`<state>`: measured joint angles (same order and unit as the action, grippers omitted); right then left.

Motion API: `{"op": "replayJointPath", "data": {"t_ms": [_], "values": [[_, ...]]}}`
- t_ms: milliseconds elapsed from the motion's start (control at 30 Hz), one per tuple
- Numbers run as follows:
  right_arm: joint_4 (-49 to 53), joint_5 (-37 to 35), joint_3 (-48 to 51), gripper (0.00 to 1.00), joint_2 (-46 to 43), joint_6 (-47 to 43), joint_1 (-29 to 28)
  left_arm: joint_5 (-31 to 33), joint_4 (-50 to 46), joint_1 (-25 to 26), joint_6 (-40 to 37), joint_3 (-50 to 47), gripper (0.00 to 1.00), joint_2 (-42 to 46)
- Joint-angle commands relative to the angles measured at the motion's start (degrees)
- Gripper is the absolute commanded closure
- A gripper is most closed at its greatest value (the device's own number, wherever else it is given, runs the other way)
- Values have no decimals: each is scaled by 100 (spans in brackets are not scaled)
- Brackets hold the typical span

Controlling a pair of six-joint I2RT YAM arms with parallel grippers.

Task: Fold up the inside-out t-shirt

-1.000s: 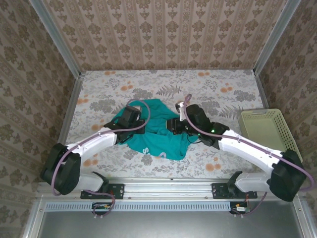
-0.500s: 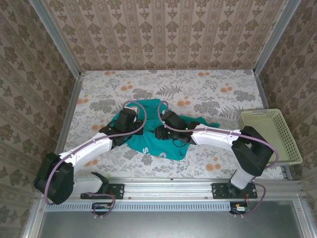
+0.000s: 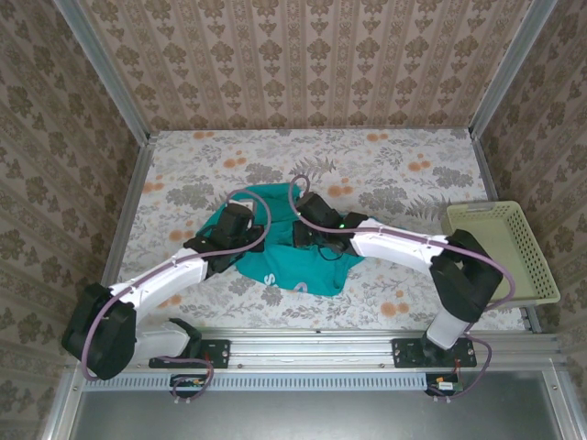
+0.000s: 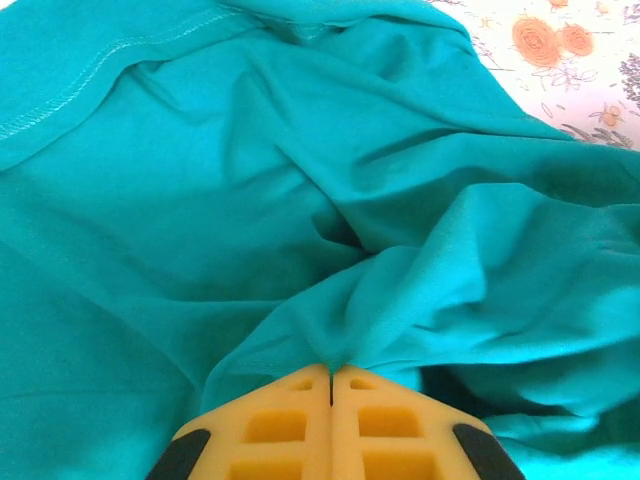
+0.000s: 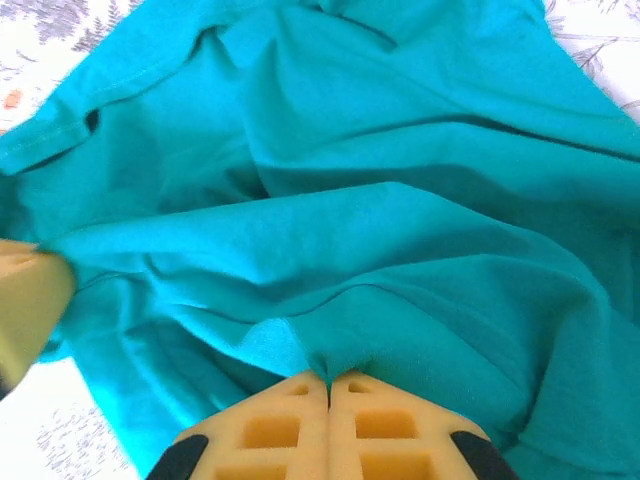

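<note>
Left gripper (image 4: 331, 375): the two yellow pads are pressed flat together, and a little ridge of teal cloth is pinched right at their tips, so it's clamped onto the t-shirt (image 4: 200, 200). From that pinch the fabric fans out in rumpled folds, with a stitched hem running across the upper left of the left wrist view and a bit of flowery table (image 4: 560, 60) peeking out top right

Right gripper (image 5: 329, 378) is the same deal: pads closed tight against each other with a fold of the t-shirt (image 5: 400, 150) caught between the tips. The cloth bunches up in front of it, with a hemmed edge over on the left. There's also a yellow block (image 5: 25, 300) at the left edge of that view, same colour as the pads and touching the cloth, but I can't tell what it is

From the top camera, the left arm (image 3: 174, 270) and right arm (image 3: 404, 247) both reach in and meet over the t-shirt (image 3: 303, 270), which sits in a crumpled heap roughly mid-table (image 3: 385, 170), slightly toward the near side. A bit of white print (image 3: 271, 278) shows near its near-left edge. The pale yellow basket (image 3: 500, 247) sits at the right edge of the table, well apart from the shirt. Patterned walls (image 3: 303, 64) all around
</note>
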<state>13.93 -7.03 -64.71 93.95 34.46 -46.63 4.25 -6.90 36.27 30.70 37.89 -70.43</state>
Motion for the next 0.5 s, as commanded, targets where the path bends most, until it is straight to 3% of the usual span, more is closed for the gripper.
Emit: {"op": "replayJointPath", "data": {"t_ms": [0, 167, 300, 467], "values": [[473, 186, -85, 100, -888, -150, 5, 177, -66, -50, 53, 61, 100, -135], [453, 456, 175, 100, -1682, 44, 44, 129, -62, -26, -77, 256, 100, -449], [308, 895, 103, 100, -1653, 236, 166, 102, 39, 157, -189, 284, 100, -459], [82, 1217, 145, 100, -1564, 470, 402, 576, -188, 309, -251, 149, 97, -169]]}}
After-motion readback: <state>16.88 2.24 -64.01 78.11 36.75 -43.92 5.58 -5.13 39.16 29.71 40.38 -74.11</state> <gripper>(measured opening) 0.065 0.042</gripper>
